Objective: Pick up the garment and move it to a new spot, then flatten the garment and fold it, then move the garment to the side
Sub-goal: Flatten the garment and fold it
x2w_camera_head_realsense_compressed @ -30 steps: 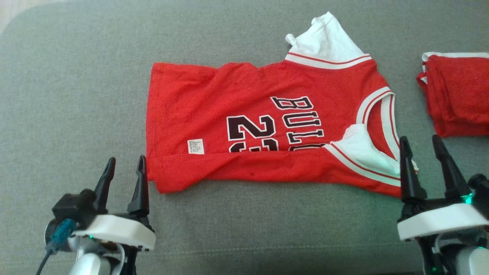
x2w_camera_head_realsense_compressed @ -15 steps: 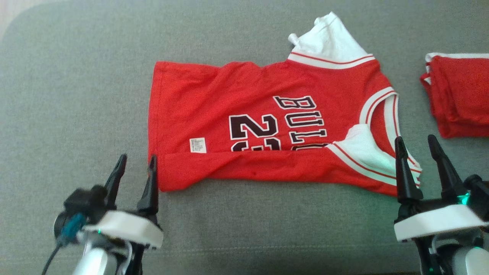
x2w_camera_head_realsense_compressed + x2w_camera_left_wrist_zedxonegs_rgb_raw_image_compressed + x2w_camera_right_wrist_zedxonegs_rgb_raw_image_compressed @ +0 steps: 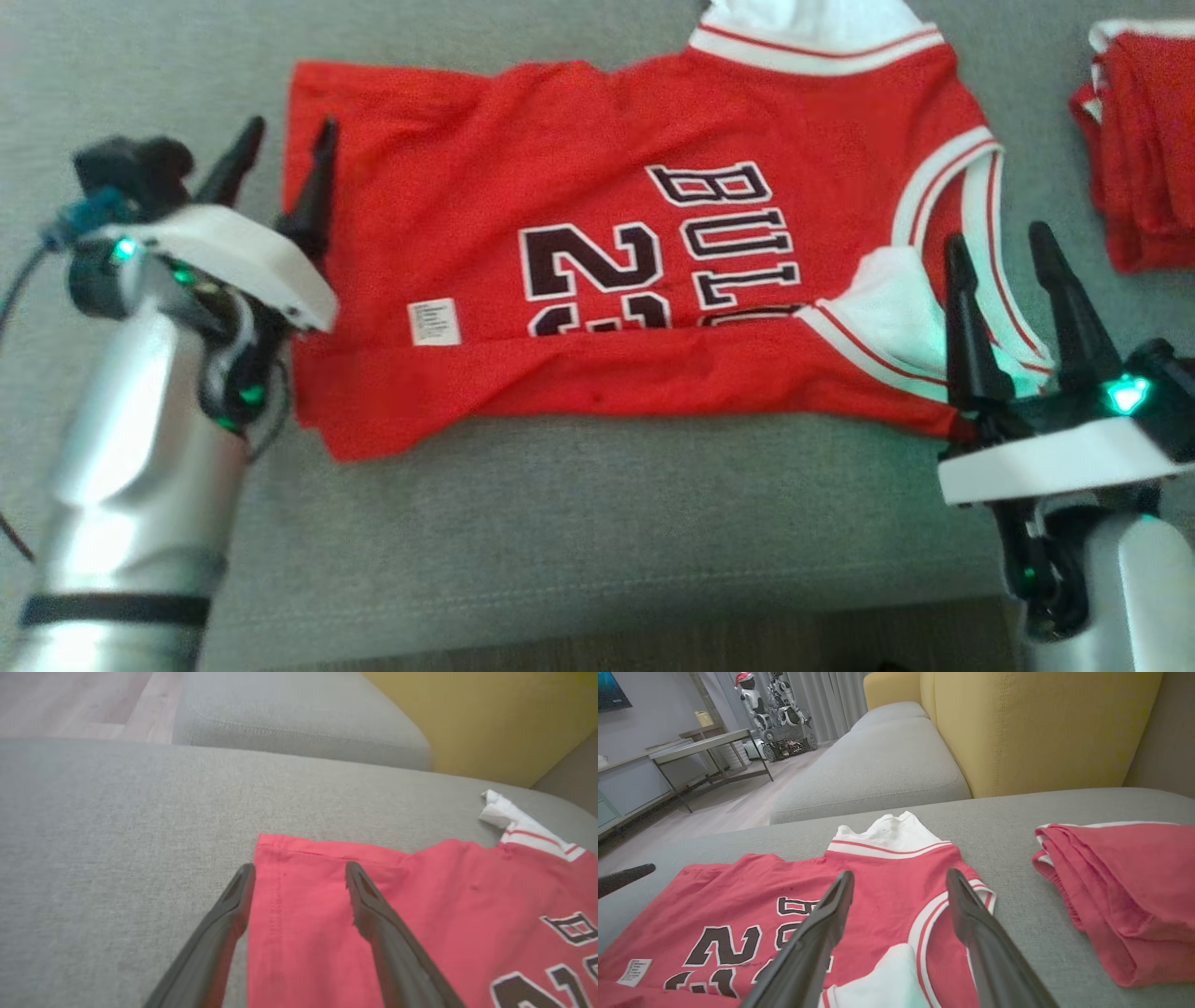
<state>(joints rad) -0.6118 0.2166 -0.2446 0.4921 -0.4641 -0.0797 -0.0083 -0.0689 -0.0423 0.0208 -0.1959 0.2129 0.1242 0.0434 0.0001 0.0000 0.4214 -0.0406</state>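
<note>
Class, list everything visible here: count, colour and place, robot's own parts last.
grey fabric sofa seats: two, grey, one under the clothes, another beyond.
red sleeveless basketball jersey with white trim and black lettering: one, red, spread on the near seat.
small white label: one, white, on the jersey near its hem.
folded red cloth bundle: one, red with white edging, on the seat, right of the jersey, apart.
yellow back cushion: one, yellow, rising behind the near seat.
left gripper: one, dark fingers, open, at the jersey's hem edge.
right gripper: one, dark fingers, open, at the jersey's armhole end.
</note>
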